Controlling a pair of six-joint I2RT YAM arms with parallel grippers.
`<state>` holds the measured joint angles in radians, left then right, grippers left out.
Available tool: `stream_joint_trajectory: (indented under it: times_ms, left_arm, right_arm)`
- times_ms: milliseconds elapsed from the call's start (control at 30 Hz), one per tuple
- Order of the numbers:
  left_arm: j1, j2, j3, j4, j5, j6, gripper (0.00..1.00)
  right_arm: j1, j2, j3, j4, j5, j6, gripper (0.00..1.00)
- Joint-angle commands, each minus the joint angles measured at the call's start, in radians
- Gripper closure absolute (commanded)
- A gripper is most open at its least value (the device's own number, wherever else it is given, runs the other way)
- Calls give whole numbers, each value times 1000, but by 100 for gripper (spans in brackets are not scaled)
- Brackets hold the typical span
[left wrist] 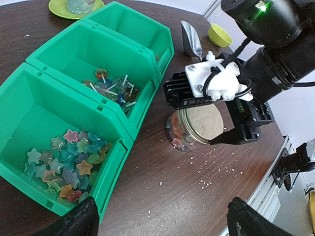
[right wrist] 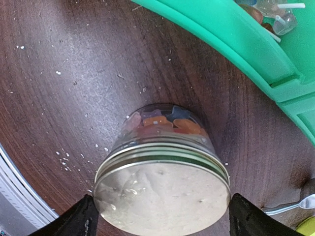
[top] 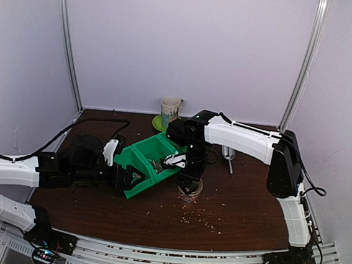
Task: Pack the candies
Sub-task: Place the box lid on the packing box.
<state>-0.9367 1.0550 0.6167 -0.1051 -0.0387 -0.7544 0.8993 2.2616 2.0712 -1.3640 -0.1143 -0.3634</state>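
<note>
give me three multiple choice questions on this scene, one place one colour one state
1. Where does the jar stand? A in a bin; B on the table beside the bins; C on a saucer.
2. What colour are the bins? A red; B blue; C green.
3. The jar's lid is: A on the jar; B flat on the table; C in a bin.
Answers: 1 B, it stands on dark wood, outside the bins. 2 C, every bin wall is green. 3 A, it caps the jar over the candies.

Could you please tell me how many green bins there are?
3, in a row: nearest bin holds star candies, middle bin holds lollipops, farthest bin, contents unseen.
</note>
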Motion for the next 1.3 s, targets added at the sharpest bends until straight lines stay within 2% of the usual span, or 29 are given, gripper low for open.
stream_joint_trajectory:
  times_ms: [0,233,267,333,533,800,967,1267]
  left_arm:
    - [6,10,2,51,19,-7,7]
    - [6,17,-2,56,19,-8,7]
    - [6,20,-2,57,22,-9,7]
    - [6,32,1,61,32,-7,6]
    - [6,110,41,82,90,19,2]
    - [3,283,145,149,208,42,2]
    - [-7,398,255,151,250,49,2]
    - [-7,604,445,100,232,60,2]
  right_arm:
    - [6,-6,35,-9,9,3,8]
    - [6,-27,25,-9,-1,2,6]
    - [6,-43,12,0,-7,-2,1]
    - [3,-84,-26,27,-14,-3,0]
    - [-23,-266,-246,203,-68,31,0]
    - [-82,-546,-607,564,-109,230,0]
    - [-105,-701,-791,717,-51,326,0]
    - [-144,-922,-1053,902,96,462,1]
